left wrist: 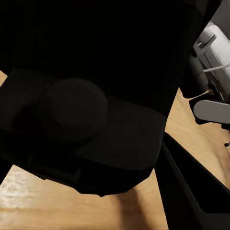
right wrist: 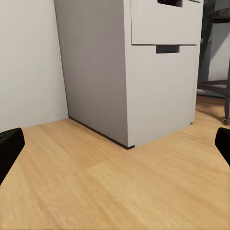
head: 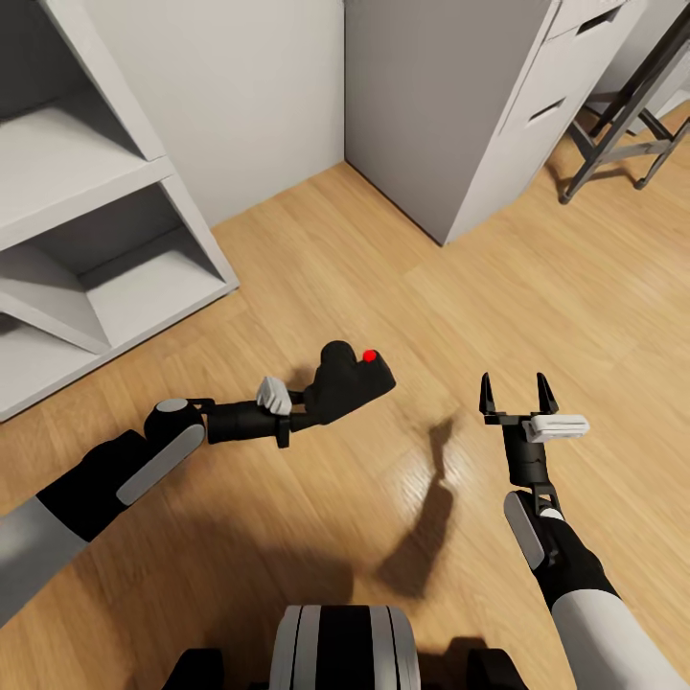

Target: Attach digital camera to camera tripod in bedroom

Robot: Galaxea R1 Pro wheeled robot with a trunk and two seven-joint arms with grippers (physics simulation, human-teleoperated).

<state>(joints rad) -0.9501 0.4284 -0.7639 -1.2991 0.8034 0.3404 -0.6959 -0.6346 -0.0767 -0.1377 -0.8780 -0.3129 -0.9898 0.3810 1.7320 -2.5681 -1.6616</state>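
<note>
— At the far left, what is seen?

— White open shelving [head: 86, 240] is seen against the wall, and before it the left gripper [head: 299, 410] is clenched on the digital camera [head: 350, 379], which is carried above the wood floor [head: 383, 287] with its red button [head: 370, 356] turned up. From the left wrist, the camera's dark body [left wrist: 86, 105] is seen close against the lens.

— And further right?

— A grey drawer unit [head: 479, 96] is passed in the middle. The right gripper [head: 518, 393] is held released, with nothing between its fingers. At the upper right, dark legs of some stand or stool [head: 623, 125] are glimpsed; which it is cannot be told.

— How much of the task is judged done?

— The camera is judged picked up and in transit. A tripod is not identified, so it is left to be reached and the camera mounted on its head.
</note>
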